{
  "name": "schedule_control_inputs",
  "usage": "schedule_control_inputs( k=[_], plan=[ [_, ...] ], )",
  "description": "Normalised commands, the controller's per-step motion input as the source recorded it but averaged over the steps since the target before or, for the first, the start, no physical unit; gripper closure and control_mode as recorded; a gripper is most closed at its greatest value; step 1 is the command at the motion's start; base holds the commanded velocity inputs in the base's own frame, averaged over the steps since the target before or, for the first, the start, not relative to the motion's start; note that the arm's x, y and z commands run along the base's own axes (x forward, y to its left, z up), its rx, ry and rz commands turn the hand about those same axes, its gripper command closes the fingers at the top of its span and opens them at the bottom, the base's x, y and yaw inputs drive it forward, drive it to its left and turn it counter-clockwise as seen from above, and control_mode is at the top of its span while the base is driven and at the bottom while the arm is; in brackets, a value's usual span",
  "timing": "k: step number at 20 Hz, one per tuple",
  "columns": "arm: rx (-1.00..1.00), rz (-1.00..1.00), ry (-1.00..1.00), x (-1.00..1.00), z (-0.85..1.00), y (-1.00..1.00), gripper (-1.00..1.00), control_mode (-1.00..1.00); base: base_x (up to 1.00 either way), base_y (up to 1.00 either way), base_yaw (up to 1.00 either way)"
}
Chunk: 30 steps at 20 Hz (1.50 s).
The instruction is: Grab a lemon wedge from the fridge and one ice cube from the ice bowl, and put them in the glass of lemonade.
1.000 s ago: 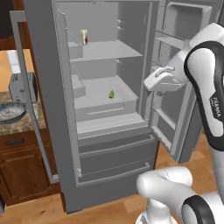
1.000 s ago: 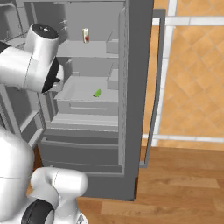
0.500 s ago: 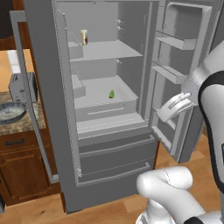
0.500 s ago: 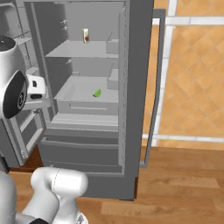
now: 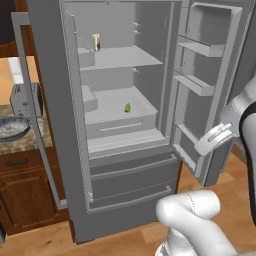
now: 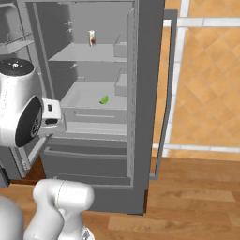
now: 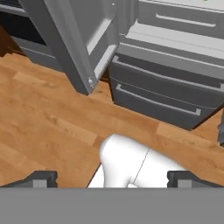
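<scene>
**Fridge open, wedge on the lower shelf, tool spread wide and empty**

I see the fridge (image 5: pixel 125 125) with both upper doors swung open and its two bottom drawers shut. The lemon wedge (image 5: pixel 127 107) lies on the lower of the two inner shelves, toward the front and a little right of centre as the left base camera sees it; from the right base camera the same wedge (image 6: pixel 104 99) sits just behind the shelf's front lip. On the shelf above stands a slim yellow container (image 5: pixel 96 42) with a red band, near the left wall.

My tool (image 7: pixel 112 177) is spread wide, its two dark tips far apart at the lower corners of the hand camera, with nothing between them. It looks down at the wooden floor (image 7: pixel 48 127), the bottom corner of the open left-hand door and the fridge drawers. In the left base camera the hand hangs low beside the right-hand door, well apart from the wedge.

To the left of the fridge, the ice bowl (image 5: pixel 11 128) rests on the speckled worktop (image 5: pixel 30 142), with a toaster (image 5: pixel 22 100) just behind it.
</scene>
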Motion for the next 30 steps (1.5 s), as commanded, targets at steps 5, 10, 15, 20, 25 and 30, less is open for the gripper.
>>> schedule_control_inputs(
  k=[5,10,15,20,25,30],
  plan=[
    [-0.01,0.00,0.00,0.15,-0.19,0.00,-1.00,1.00,0.14,0.00,0.00],
    [0.00,0.00,0.00,0.00,0.00,0.00,-1.00,1.00,0.99,0.00,0.00],
    [0.00,0.00,0.00,0.00,0.00,0.00,-1.00,1.00,1.00,0.00,0.00],
    [0.00,0.00,0.00,0.13,0.00,0.00,-1.00,-1.00,0.69,0.00,0.00],
    [-0.05,-0.08,0.04,0.66,-0.28,-0.03,-1.00,-1.00,0.00,0.00,0.00],
    [-0.12,-0.21,0.12,0.53,-0.55,0.00,-1.00,-1.00,0.00,0.00,0.00]
  ],
)
